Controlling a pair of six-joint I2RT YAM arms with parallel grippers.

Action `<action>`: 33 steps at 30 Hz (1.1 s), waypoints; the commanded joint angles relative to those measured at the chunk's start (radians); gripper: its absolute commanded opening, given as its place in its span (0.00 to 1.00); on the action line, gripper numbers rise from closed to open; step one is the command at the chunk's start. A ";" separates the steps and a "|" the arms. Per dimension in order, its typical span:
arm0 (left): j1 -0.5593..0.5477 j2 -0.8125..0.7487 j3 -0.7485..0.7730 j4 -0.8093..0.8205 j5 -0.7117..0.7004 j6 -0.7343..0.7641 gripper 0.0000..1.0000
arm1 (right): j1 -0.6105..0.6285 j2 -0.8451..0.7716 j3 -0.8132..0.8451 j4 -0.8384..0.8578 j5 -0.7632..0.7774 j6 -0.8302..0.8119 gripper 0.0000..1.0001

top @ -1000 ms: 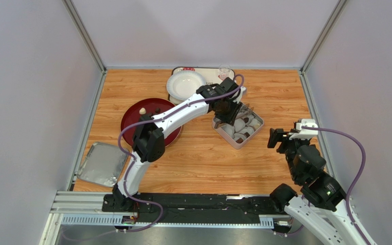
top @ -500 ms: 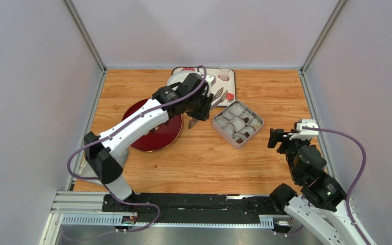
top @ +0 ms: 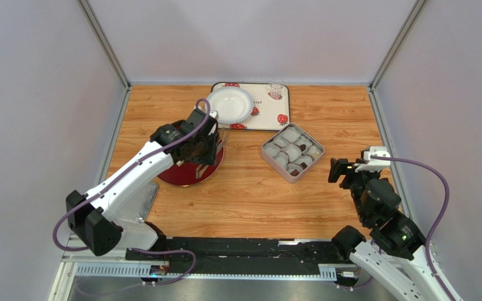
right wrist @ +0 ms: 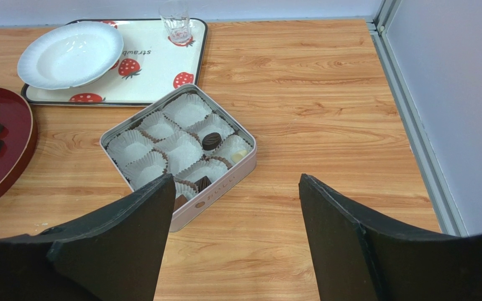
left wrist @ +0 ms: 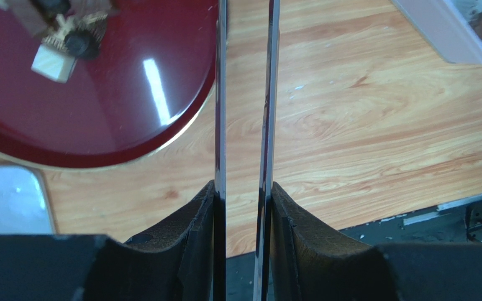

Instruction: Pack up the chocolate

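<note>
Chocolate pieces (left wrist: 77, 42) are seen on the red plate (left wrist: 99, 125); metal tongs (left wrist: 220, 125) are clamped in the left fingers (left wrist: 187, 251); the right fingers (right wrist: 118, 244) are spread, empty.

We count one red plate (top: 190, 177), one white bowl (right wrist: 70, 55), one strawberry tray (right wrist: 155, 75), one glass (right wrist: 175, 19), one pair of tongs (left wrist: 220, 94), one square tin (right wrist: 224, 185) with nine paper cups (right wrist: 180, 150), and at least two dark chocolates (right wrist: 211, 140) inside.

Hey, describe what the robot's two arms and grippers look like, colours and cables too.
Both arms, left arm and right arm, have white link shells, black joints and a purple cable looping alongside. The left gripper and right gripper have broad matte black wedge-shaped fingers. No markings are legible.
</note>
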 commanded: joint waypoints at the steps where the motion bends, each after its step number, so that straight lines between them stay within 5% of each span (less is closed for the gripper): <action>1: 0.053 -0.094 -0.089 -0.036 -0.013 -0.052 0.41 | 0.004 -0.005 0.004 0.048 -0.015 -0.006 0.77; 21: 0.360 -0.189 -0.265 -0.134 -0.031 -0.030 0.41 | 0.004 -0.018 0.002 0.053 -0.045 -0.003 0.77; 33: 0.397 -0.174 -0.281 -0.129 -0.036 -0.021 0.46 | 0.002 -0.025 -0.001 0.057 -0.056 -0.003 0.77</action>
